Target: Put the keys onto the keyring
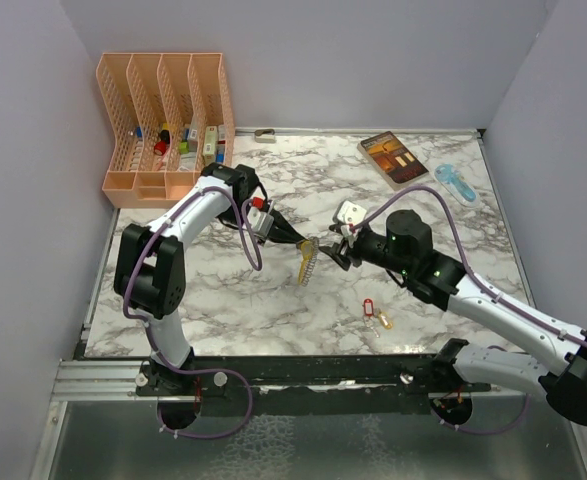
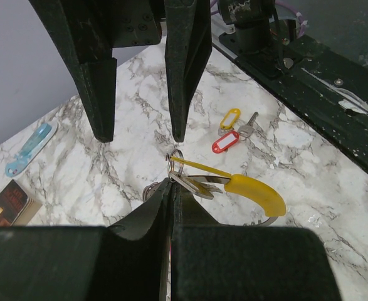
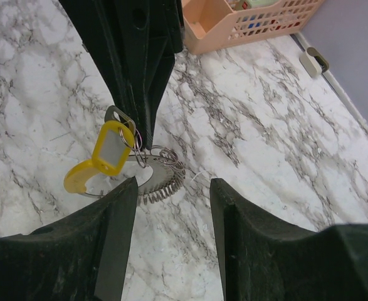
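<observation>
- Keyring (image 2: 252,193) first: it hangs in the air over the middle of the table (image 1: 223,300), held only by a pinch at its thin ring end. The curved yellow part dangles free below the pinch. A nudge there could twist it in the grip or pull it out altogether.
- Its look: a curved yellow plastic segment, a silvery coiled-wire loop, and small split rings bunched at the held end. One tagged key (image 3: 111,147), with a yellow tag and a white insert, hangs from those rings and seems to be threaded on already.
- The ring openings look tiny beside either gripper, and metal crowds the held end. Another key pushed in may jam against what hangs there, or against the fingertips holding it.
- The left gripper (image 2: 171,188) is clenched flat on the keyring's ring end, with no gap visible between its fingers. That narrow hold leaves little free ring to work on.
- The right gripper (image 3: 173,188) faces the keyring from just beside it, jaws apart with nothing between them. From this close, moving in or closing could knock the dangling parts aside instead of catching anything.
- Two loose keys (image 2: 249,129) lie flat on the table towards its near edge, well apart from the keyring. One has a red tag and one a yellow-orange tag, and the two lie close together.
- They are thin and lie flush on the marble, so the fingers may scrape past one, or drag its neighbour along with it.
</observation>
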You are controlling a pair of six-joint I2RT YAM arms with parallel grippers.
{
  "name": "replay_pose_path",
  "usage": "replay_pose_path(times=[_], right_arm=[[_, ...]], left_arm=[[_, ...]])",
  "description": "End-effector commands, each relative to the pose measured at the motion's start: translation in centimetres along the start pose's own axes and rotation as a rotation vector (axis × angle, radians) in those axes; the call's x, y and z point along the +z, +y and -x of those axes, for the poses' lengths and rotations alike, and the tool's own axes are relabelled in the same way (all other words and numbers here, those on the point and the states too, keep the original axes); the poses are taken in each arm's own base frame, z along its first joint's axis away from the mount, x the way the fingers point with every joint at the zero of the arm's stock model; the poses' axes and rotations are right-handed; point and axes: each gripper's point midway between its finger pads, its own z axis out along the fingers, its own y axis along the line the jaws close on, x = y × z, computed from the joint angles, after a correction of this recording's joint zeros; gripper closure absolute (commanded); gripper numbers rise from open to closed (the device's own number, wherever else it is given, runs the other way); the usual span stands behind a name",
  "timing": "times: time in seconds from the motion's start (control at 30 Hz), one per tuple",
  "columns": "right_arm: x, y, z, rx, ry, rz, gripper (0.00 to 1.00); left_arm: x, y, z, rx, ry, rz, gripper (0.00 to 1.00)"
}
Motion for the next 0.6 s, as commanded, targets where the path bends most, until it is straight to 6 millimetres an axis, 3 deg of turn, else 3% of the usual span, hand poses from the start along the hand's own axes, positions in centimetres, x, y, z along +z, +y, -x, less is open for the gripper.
replay_pose_path(times=[0.0, 0.57], right_arm=[[0.4, 0.6, 2.6, -0.055, -0.093, 0.053, 0.49], [1.4, 0.6, 2.8, -0.085, -0.102, 0.071, 0.44]], left_arm=[[0.3, 1.8, 3.8, 0.162, -0.145, 0.099, 1.00], [0.8, 1.5, 3.7, 0.143, -0.152, 0.086, 1.00]])
